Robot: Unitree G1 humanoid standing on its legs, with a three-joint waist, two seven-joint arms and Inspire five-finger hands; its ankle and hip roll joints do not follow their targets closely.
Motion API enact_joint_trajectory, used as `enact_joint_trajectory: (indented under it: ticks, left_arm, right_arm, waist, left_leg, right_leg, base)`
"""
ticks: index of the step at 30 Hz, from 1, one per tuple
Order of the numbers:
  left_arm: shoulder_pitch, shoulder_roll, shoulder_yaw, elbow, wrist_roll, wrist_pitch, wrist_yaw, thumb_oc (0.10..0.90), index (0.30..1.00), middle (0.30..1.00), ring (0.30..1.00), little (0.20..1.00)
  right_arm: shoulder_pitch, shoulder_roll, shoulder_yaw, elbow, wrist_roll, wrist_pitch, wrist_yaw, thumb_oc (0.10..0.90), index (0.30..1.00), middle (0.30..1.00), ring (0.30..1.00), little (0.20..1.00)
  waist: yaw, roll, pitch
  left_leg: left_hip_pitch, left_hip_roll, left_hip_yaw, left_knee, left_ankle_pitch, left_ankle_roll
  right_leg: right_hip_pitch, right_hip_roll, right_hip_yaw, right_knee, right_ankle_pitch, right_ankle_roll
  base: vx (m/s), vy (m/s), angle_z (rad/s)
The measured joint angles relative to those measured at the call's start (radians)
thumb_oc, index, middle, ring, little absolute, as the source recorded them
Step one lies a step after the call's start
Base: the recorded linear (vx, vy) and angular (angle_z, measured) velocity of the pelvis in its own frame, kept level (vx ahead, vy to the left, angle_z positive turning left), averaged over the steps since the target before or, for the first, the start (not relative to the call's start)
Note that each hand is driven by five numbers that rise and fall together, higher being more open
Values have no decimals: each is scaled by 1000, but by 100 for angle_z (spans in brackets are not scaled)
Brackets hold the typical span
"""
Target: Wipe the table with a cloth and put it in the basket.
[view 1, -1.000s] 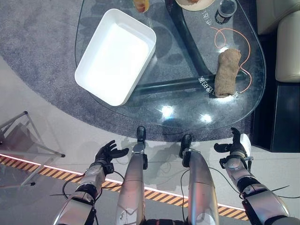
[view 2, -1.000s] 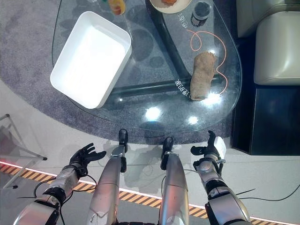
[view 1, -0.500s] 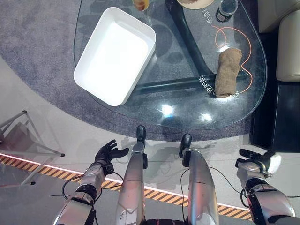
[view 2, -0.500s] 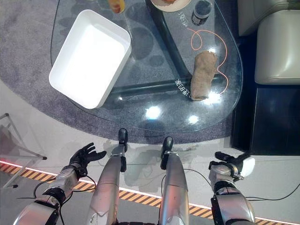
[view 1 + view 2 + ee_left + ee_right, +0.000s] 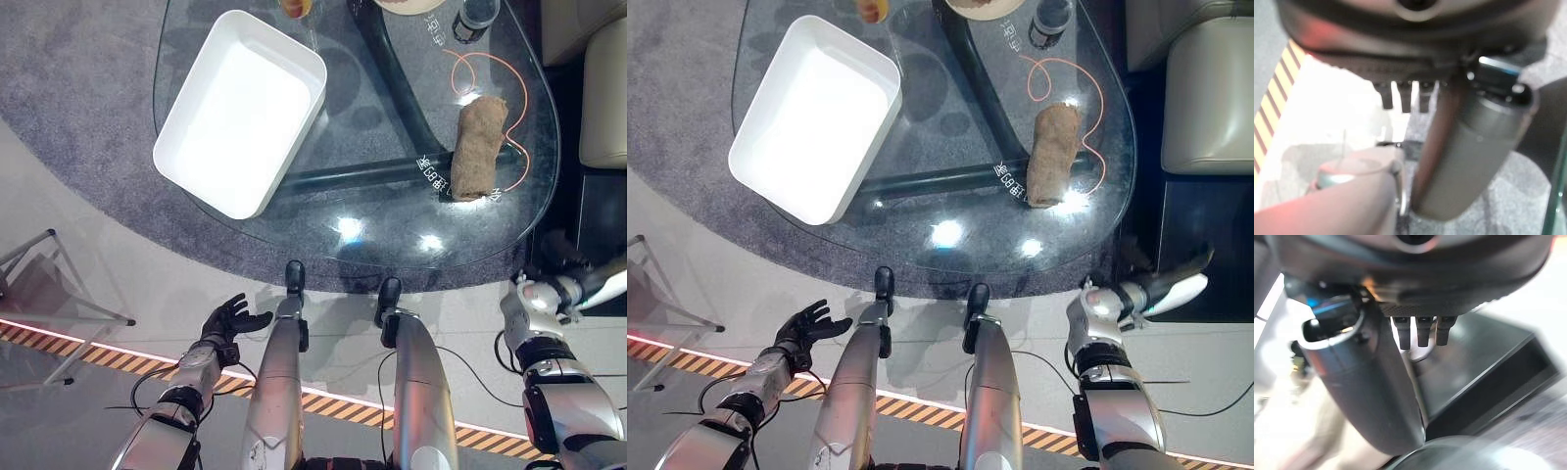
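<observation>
A brown cloth [image 5: 477,149] lies on the glass table [image 5: 392,220], well apart from the white basket [image 5: 240,110]. The left hand [image 5: 228,319] hangs low with fingers spread, empty. The right hand [image 5: 1161,290] is off the table's edge, fingers straight.

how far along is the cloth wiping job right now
Nothing looks done yet. The brown cloth lies rolled on the glass table near its right edge, untouched, and the white basket on the table's left side has nothing in it. In hand: nothing; the left hand is open and low, short of the table, and the right hand is beside the table's right edge. Left: grasp the cloth, wipe, drop it in the basket.
</observation>
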Motion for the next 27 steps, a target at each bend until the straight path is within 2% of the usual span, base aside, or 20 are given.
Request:
enact_joint_trajectory:
  ticks: [2,6,10,13,20,27]
  left_arm:
    - [6,1,0,-16,0,1,0,800,900,900,900,900]
    - [11,0,1,-38,0,0,2,800,900,900,900,900]
    - [13,-1,2,-36,0,-1,3,800,900,900,900,900]
    - [21,-1,3,-35,0,0,3,800,900,900,900,900]
    - [26,-1,4,-32,0,-1,3,800,900,900,900,900]
    - [25,-13,4,-33,1,-6,2,800,900,900,900,900]
  right_arm:
    - [1,-1,13,-87,-35,0,-25,800,900,900,900,900]
    - [9,0,42,-294,-184,4,-66,800,900,900,900,900]
    - [9,1,72,-364,-286,4,-69,800,900,900,900,900]
    - [18,1,92,-387,-338,33,-70,800,900,900,900,900]
    - [29,15,128,-391,-367,77,-69,800,900,900,900,900]
    - [30,32,201,-384,-357,154,-26,800,900,900,900,900]
  waist:
    - [-2,0,1]
    - [-3,0,1]
    - [-4,0,1]
    - [-6,0,1]
    - [-18,0,1]
    - [-24,0,1]
  left_leg:
    - [-1,-1,3,0,0,0]
    - [-1,-8,3,-1,-3,6]
    - [0,-12,3,-1,-5,8]
    - [1,-13,5,-1,-7,12]
    - [3,-13,9,-4,-7,12]
    - [32,-14,31,-31,-1,7]
  right_leg:
    - [-1,0,2,-4,1,1]
    - [-1,-3,4,-11,4,6]
    - [1,-7,6,-12,5,7]
    - [0,-8,7,-13,5,8]
    - [0,-9,10,-13,6,9]
    - [3,-9,30,-12,6,10]
  base:
    - [-12,25,-2]
    - [0,0,0]
    - [3,26,0]
    - [0,0,0]
    - [1,2,-1]
    - [6,2,-5]
